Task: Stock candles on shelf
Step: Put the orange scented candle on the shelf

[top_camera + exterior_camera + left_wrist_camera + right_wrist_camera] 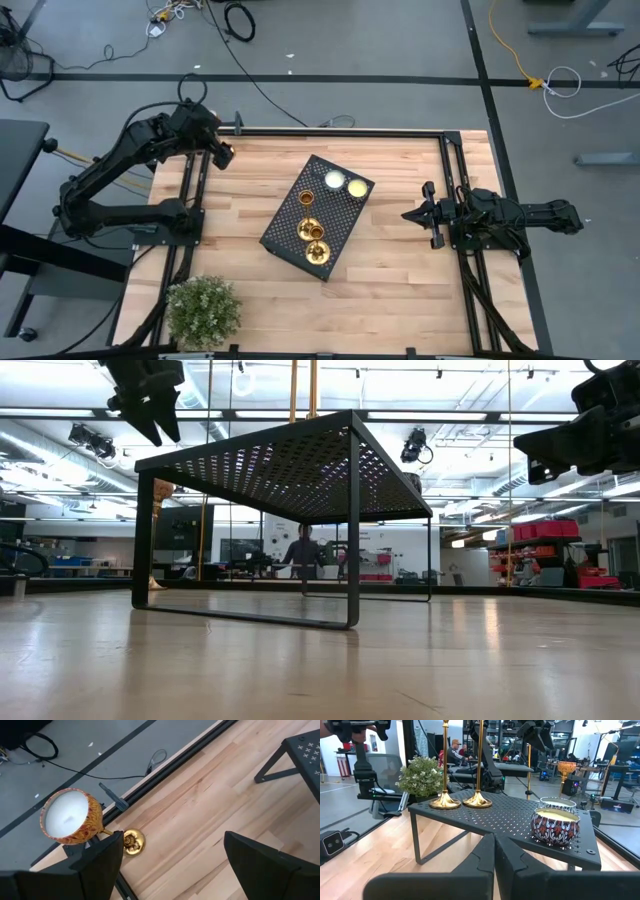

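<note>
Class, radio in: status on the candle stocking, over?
Left gripper open beside gold candle at far-left table edge, not gripping. Right gripper shut, waiting right of shelf. Path to shelf looks clear.

We see a black perforated shelf (318,217) with dotted mesh top; gold candlesticks (461,797) with shiny brass bases; a tin candle (555,825) in red, navy and white pattern, cream wax; a gold-red patterned cup candle (71,816), white wax; light wood plank surface (400,260); green bushy plant (203,310); both hands black.
</note>
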Available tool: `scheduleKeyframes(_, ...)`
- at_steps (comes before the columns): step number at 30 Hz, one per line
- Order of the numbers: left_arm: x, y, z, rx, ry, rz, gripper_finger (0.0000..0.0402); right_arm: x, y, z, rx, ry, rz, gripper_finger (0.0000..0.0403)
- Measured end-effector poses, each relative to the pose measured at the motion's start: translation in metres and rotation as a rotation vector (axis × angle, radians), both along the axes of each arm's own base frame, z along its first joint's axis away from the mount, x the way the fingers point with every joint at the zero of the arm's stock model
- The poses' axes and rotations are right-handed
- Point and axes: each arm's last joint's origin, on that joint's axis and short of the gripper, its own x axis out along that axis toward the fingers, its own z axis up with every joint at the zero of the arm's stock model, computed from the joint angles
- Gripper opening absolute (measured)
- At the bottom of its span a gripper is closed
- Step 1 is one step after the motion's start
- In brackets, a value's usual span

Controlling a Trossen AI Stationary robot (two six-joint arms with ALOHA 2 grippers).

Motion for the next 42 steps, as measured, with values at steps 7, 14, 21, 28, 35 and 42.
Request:
scheduleKeyframes(7, 0.000, 0.000, 0.000, -0.014, -0.024, 0.019, 0.0348, 0.000, 0.000, 0.000, 0.000, 0.000, 0.000, 0.0006)
scheduleKeyframes(14, -0.001, -0.002, 0.001, -0.033, -0.052, 0.015, 0.0348, 0.000, 0.000, 0.000, 0.000, 0.000, 0.000, 0.0006)
scheduleKeyframes(21, -0.002, -0.006, 0.004, -0.017, -0.074, 0.002, 0.0348, 0.000, 0.000, 0.000, 0.000, 0.000, 0.000, 0.0006)
scheduleKeyframes(28, -0.005, -0.008, -0.005, 0.017, -0.143, 0.007, 0.0348, 0.000, 0.000, 0.000, 0.000, 0.000, 0.000, 0.0006)
scheduleKeyframes(35, -0.006, -0.008, -0.019, 0.073, -0.203, 0.026, 0.0348, 0.000, 0.000, 0.000, 0.000, 0.000, 0.000, 0.0006)
scheduleKeyframes(42, -0.002, -0.003, -0.011, 0.197, -0.210, 0.021, 0.0348, 0.000, 0.000, 0.000, 0.000, 0.000, -0.001, 0.0006)
